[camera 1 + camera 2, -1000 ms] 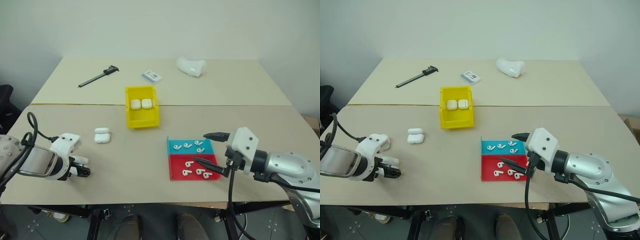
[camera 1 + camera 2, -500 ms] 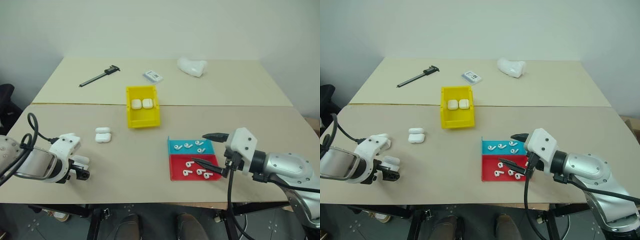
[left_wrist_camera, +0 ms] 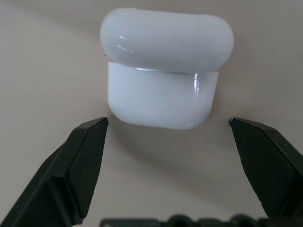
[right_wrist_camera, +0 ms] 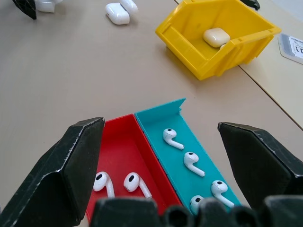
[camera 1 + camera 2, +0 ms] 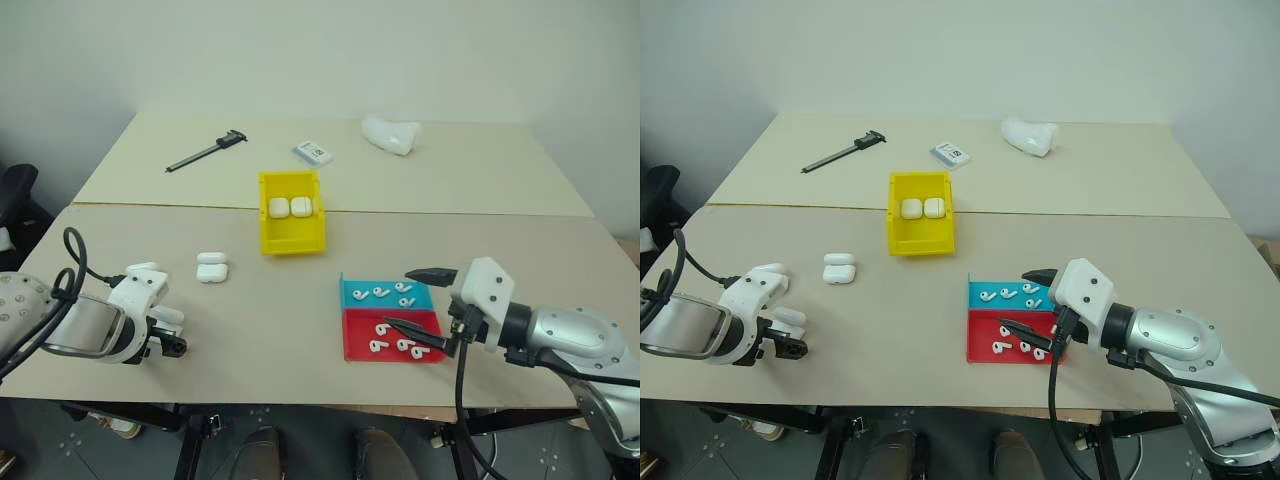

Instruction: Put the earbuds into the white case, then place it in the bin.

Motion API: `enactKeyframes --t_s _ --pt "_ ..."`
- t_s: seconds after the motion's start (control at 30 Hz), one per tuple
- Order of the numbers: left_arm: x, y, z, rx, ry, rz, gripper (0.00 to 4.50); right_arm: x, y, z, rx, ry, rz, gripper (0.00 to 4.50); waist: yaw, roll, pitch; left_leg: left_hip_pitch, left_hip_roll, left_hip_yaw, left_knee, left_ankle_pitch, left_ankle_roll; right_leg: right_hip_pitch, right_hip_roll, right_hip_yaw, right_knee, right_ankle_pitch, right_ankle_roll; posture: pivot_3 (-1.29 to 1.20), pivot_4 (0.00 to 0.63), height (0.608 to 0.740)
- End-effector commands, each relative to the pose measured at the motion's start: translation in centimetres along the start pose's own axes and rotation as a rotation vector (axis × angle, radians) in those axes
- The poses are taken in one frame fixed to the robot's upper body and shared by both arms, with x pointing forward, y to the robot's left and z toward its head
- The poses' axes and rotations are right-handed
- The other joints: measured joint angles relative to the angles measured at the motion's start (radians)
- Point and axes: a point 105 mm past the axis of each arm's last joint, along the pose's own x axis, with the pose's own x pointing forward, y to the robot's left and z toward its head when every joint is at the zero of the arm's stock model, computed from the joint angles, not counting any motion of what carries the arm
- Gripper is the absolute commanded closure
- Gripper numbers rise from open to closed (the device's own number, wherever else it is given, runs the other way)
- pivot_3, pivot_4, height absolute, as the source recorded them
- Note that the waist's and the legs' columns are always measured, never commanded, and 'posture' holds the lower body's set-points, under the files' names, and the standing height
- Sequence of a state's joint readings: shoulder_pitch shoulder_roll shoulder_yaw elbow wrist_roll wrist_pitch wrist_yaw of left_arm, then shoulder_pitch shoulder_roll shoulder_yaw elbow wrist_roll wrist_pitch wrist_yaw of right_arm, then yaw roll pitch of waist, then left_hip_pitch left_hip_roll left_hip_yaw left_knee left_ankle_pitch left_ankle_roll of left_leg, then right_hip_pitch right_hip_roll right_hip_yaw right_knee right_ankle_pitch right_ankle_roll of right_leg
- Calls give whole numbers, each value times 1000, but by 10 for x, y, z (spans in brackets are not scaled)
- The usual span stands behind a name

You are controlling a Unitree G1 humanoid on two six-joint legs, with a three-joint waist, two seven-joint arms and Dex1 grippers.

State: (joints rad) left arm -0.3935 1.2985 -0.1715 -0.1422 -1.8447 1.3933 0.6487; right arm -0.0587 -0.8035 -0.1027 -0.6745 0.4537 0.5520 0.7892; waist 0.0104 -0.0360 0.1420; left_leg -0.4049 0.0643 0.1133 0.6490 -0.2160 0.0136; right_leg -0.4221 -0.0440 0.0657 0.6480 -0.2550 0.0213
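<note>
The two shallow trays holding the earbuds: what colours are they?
One red tray, one blue tray; clearest in the right wrist view.

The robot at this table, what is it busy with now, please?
It is packing earbuds into cases. The left gripper hangs open over a white case lying on the table, not gripping it. The right gripper hovers open over the red tray and blue tray of earbuds. The yellow bin already holds two cases.

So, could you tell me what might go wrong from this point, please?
1. The left gripper is open around a closed white case lying on the table; the smooth case could slip out as the fingers close.
2. The right gripper hovers open over the red tray; the earbuds lie close together, so it may nudge one while picking another.
</note>
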Motion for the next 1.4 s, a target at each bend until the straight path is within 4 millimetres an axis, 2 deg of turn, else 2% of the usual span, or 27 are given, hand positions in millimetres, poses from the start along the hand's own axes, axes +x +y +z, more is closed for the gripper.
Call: enactKeyframes --t_s 0.03,0.53,0.9,1.1,1.2,1.4 --pt "-7 6 9 -1 -43 37 9 -4 -2 11 -52 -31 -14 50 1 0 0 0 0 0 0 0 0 0 0 0 0 0 0 0 150 740" --pt "-15 7 14 14 -62 42 9 -3 -2 11 -57 -27 -11 50 0 0 0 -1 0 0 0 0 0 0 0 0 0 0 0 0 150 740" --pt "7 4 9 -3 -36 41 9 -2 -2 12 -62 -27 -12 50 1 0 0 -1 0 0 0 0 0 0 0 0 0 0 0 0 150 740" --pt "8 1 11 9 -47 29 9 -3 -1 12 -63 -27 -13 50 6 4 -3 1 -1 1 0 1 -1 2 0 -1 0 0 0 0 150 740" --pt "6 2 10 9 -51 32 659 -4 -1 12 -62 -25 -14 0 4 4 -3 1 -1 0 0 1 -1 2 0 -1 0 0 0 0 150 740" --pt "-3 8 6 23 -56 45 2601 -3 -1 11 -61 -23 -10 0 -6 4 -2 0 0 0 -1 1 -1 0 0 -1 0 0 0 0 150 740"
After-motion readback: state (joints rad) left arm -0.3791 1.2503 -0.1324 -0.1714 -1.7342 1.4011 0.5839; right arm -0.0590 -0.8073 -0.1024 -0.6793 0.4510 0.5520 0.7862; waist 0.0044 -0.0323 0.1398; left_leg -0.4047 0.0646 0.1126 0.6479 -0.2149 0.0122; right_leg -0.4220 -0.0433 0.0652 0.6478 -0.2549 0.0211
